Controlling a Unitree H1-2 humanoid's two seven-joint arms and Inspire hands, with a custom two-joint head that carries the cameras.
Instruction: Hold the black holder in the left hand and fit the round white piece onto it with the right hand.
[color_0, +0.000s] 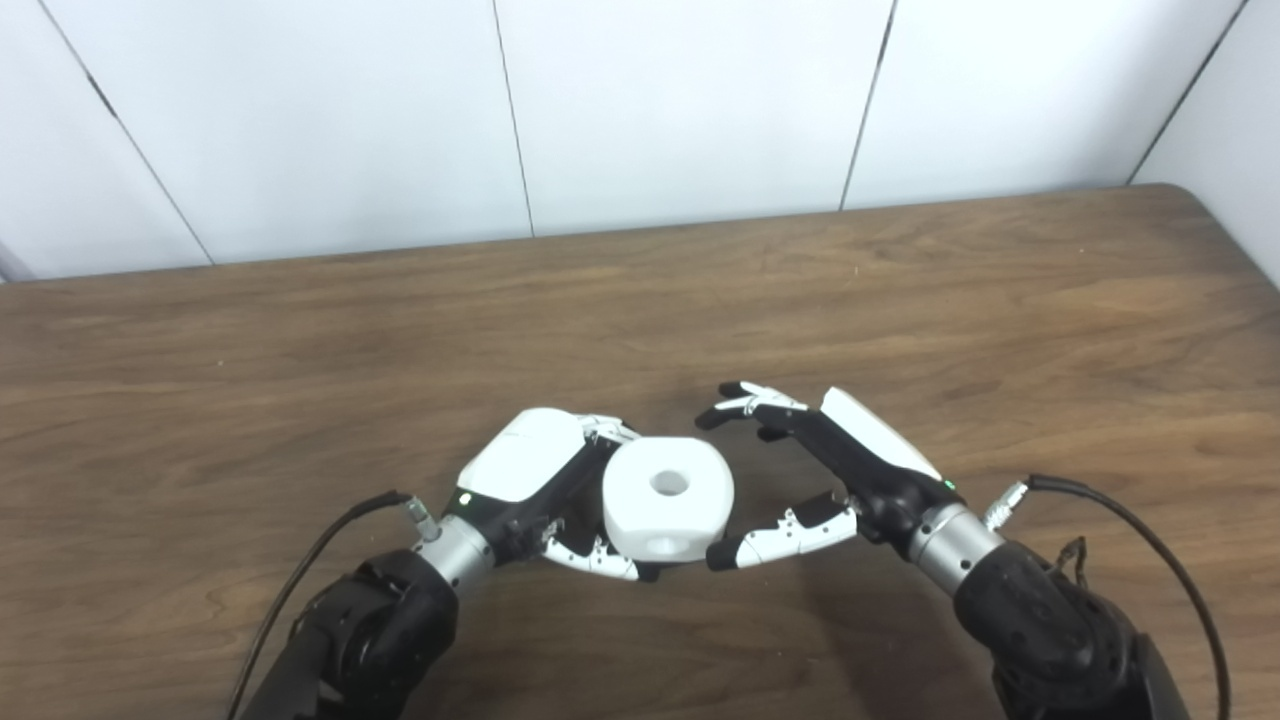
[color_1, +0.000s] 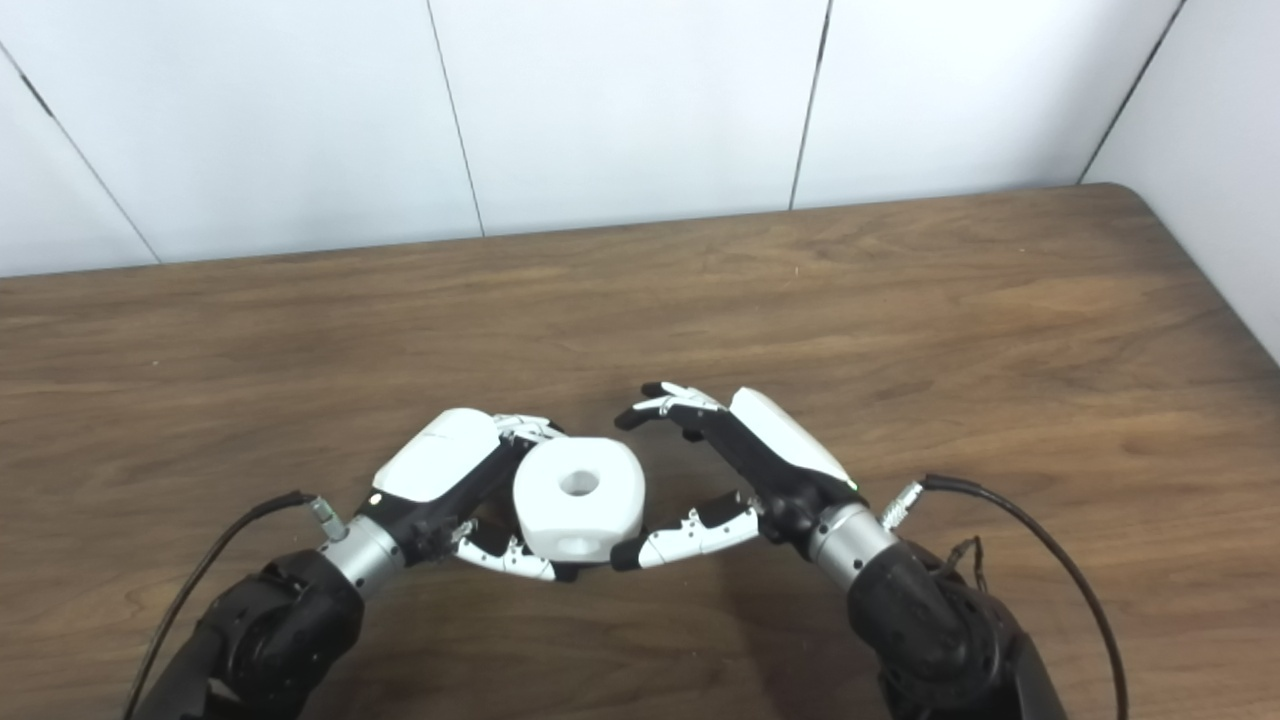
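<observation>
My left hand (color_0: 525, 480) grips the round white piece (color_0: 668, 497), rigid, smooth and likely slippery, while my right hand (color_0: 830, 470) hangs spread just right, empty.

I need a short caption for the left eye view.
Left hand grips the round white piece; open right hand beside it.

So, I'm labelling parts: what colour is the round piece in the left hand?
White; the round piece shows best in the left eye view.
</observation>
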